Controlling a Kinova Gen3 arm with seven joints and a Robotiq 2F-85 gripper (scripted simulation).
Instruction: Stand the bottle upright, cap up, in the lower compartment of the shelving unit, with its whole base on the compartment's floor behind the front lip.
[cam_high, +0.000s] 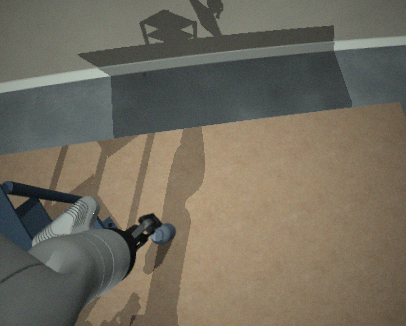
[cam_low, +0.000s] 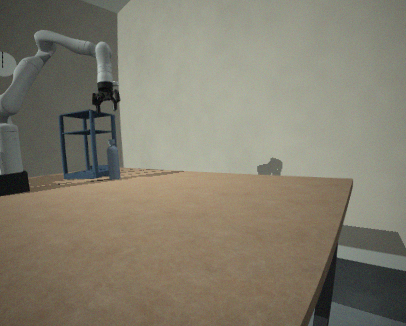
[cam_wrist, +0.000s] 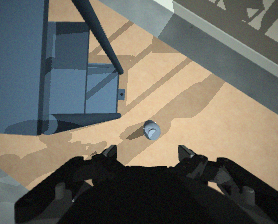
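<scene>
The grey-blue bottle (cam_high: 165, 233) (cam_low: 113, 161) (cam_wrist: 151, 131) stands upright, cap up, on the wooden table (cam_high: 300, 225) (cam_low: 175, 250) (cam_wrist: 205, 110). It is just outside the front corner of the blue shelving unit (cam_high: 35, 191) (cam_low: 63, 145) (cam_wrist: 20, 60). My gripper (cam_high: 149, 227) (cam_low: 105, 106) (cam_wrist: 147, 151) is open and empty. It hangs high above the bottle, about level with the shelf's top frame, pointing straight down. In the wrist view the bottle's cap shows just beyond the gap between the fingers.
The shelving unit is an open frame with thin corner posts and a middle shelf; one post (cam_wrist: 100, 40) rises close to the gripper. The robot base (cam_low: 10, 150) stands to the left of the shelf. A wall lies behind the table.
</scene>
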